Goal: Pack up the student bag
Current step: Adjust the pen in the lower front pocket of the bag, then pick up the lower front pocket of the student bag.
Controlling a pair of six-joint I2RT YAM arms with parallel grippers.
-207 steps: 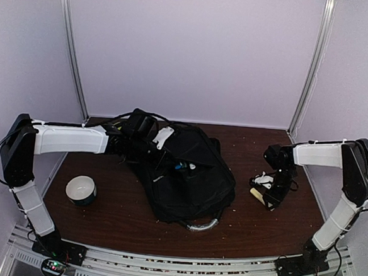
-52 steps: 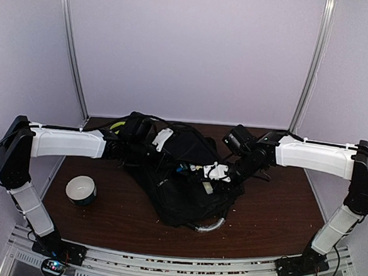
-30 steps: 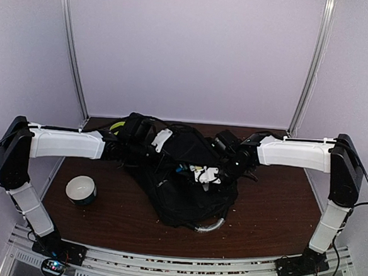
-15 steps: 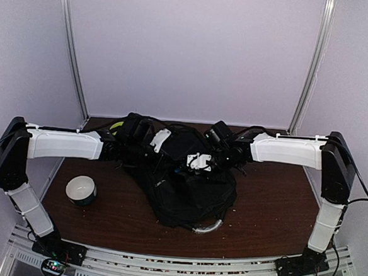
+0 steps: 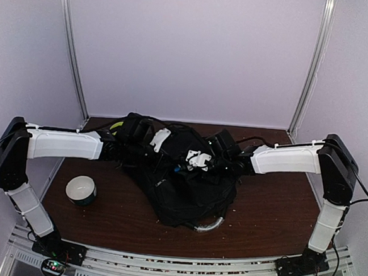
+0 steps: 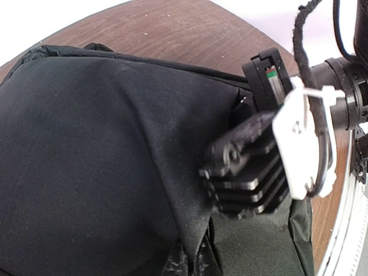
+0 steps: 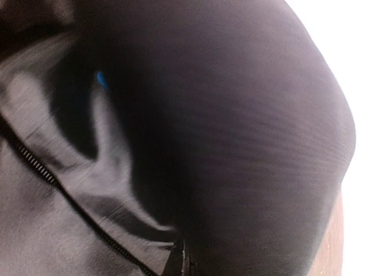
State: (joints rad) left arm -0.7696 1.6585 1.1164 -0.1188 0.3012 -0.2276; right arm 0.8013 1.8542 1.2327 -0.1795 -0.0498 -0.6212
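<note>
The student bag (image 5: 189,192) lies slumped in the middle of the table, its grey handle (image 5: 207,226) toward the near edge. My left gripper (image 5: 168,152) is at the bag's far left top, shut on a fold of the black fabric (image 6: 198,259) beside a zipper. My right gripper (image 5: 188,163) reaches in from the right and is shut, low over the bag's opening. Whether it holds anything is hidden. In the right wrist view only blurred black fabric (image 7: 241,149), a zipper line (image 7: 40,167) and a small blue thing (image 7: 102,79) inside show. The right arm's finned wrist housing (image 6: 247,172) shows in the right part of the left wrist view.
A white bowl (image 5: 81,189) with a dark band stands on the brown table (image 5: 274,207) at the near left. Something yellow-green (image 5: 116,125) peeks out behind the left arm. Pale walls and two metal posts close the back.
The right arm has swung left across the bag, from its right side to the opening at the top. The left arm and the bag have stayed put.
</note>
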